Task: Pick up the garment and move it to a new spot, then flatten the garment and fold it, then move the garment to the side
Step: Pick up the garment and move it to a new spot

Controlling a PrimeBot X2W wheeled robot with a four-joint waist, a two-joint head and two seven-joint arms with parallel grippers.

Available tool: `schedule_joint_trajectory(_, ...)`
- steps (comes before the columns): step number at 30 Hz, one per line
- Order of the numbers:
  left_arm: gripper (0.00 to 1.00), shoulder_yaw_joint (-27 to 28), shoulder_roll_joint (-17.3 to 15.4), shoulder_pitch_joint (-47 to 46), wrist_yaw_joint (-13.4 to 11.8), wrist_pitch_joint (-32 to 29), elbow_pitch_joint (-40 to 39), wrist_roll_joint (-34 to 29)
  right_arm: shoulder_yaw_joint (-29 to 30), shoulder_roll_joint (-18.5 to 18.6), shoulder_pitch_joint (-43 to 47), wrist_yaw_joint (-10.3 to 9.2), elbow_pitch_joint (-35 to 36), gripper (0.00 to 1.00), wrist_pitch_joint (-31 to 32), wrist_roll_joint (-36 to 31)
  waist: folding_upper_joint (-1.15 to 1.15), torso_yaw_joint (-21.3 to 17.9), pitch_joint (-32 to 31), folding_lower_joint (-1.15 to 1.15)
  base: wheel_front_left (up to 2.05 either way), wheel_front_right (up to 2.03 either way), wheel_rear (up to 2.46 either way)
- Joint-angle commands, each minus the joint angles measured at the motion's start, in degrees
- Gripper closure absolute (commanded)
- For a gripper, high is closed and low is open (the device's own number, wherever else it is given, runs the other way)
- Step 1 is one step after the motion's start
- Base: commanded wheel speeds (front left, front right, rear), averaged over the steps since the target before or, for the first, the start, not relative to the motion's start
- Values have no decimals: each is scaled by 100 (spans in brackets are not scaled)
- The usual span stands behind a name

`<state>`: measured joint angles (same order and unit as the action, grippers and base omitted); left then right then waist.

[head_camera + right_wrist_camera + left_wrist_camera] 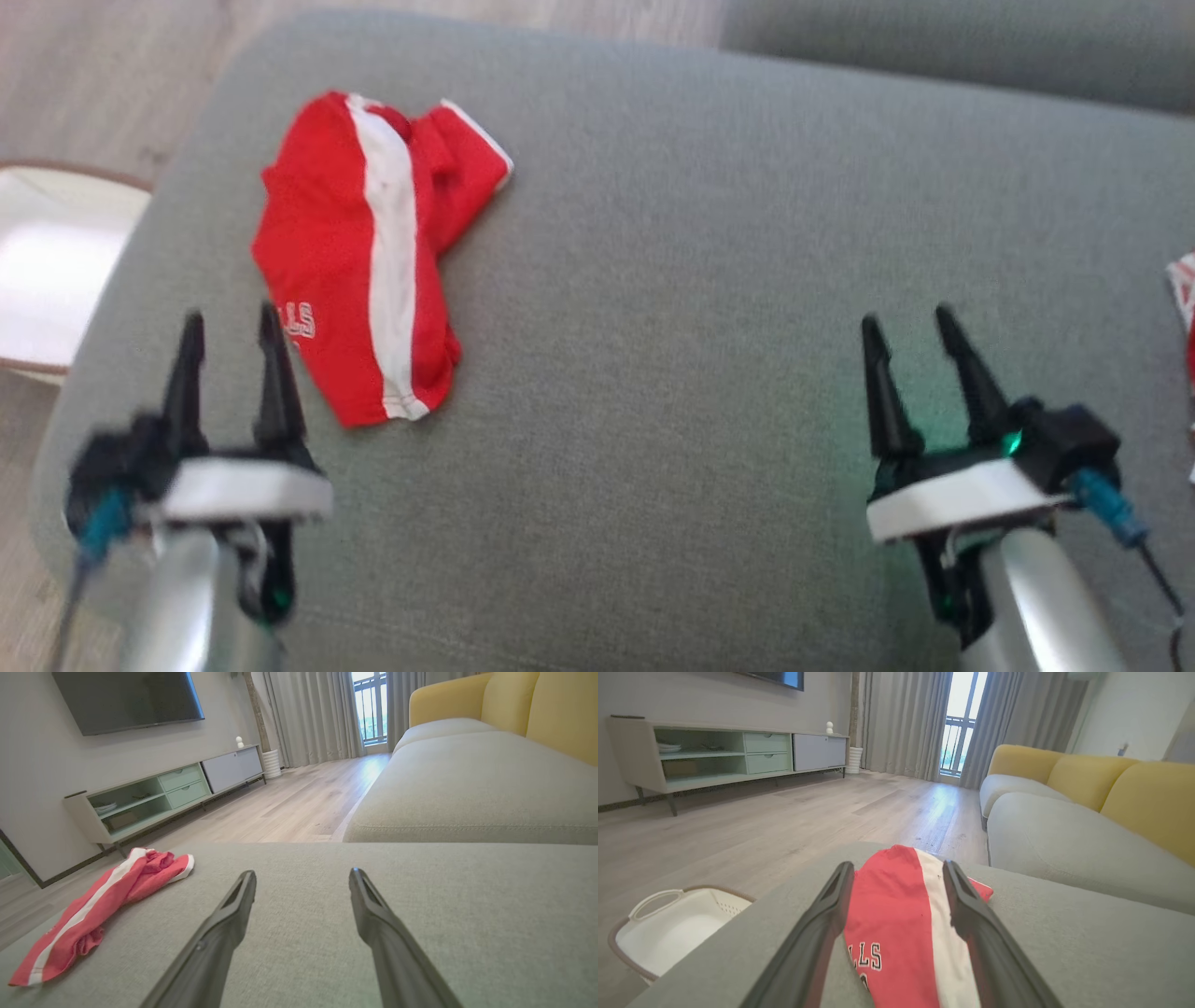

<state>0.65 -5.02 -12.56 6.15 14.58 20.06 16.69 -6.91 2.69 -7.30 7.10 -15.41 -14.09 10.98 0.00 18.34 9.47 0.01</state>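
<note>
The garment (pixel 364 261) is a red piece with a white stripe and white lettering, lying crumpled on the grey cushion (pixel 672 280) at the far left. My left gripper (pixel 231 327) stands open just below its near edge, nothing between the fingers. In the left wrist view the garment (pixel 896 924) lies straight ahead between the open fingers (pixel 817 933). My right gripper (pixel 904 325) is open over bare cushion at the right, far from the cloth. The right wrist view has the garment (pixel 93 905) off to the left of my right gripper (pixel 302 875).
A white basket (pixel 47 271) with a brown rim sits on the wooden floor left of the cushion; the basket (pixel 672 928) also appears in the left wrist view. Another red and white cloth (pixel 1184 308) peeks in at the right edge. A yellow-backed sofa (pixel 1087 807) lies beyond.
</note>
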Motion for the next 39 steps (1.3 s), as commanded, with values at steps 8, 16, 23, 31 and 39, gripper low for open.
schedule_joint_trajectory(8, 0, -499, -968, -2162, 127, -1366, 1419, 33, 201, 19, -471, 39, 686, 0, 239, -396, 0, -271, 1005, -1, 0, 0, 0)
schedule_joint_trajectory(16, 0, -1400, -1484, -3316, 132, -3055, 2946, 696, 172, 19, -620, 39, 1051, 0, 405, -582, 0, -534, 1420, -1, 0, 0, 0)
schedule_joint_trajectory(23, 100, -1897, -1687, -3542, 133, -3597, 3429, 1349, 123, 19, -669, 39, 1356, 0, 469, -525, 0, -671, 1533, -1, 0, 0, 0)
schedule_joint_trajectory(31, 100, -2173, -1766, -3679, 133, -2799, 3261, 1996, 156, 19, -599, 39, 1334, 0, 433, -458, 0, -694, 1259, -1, 0, 0, 0)
schedule_joint_trajectory(39, 100, -2297, -1478, -3547, 134, -1636, 2499, 2746, 99, 19, -483, 39, 976, 0, 230, -178, 0, -811, 617, -1, 0, 0, 0)
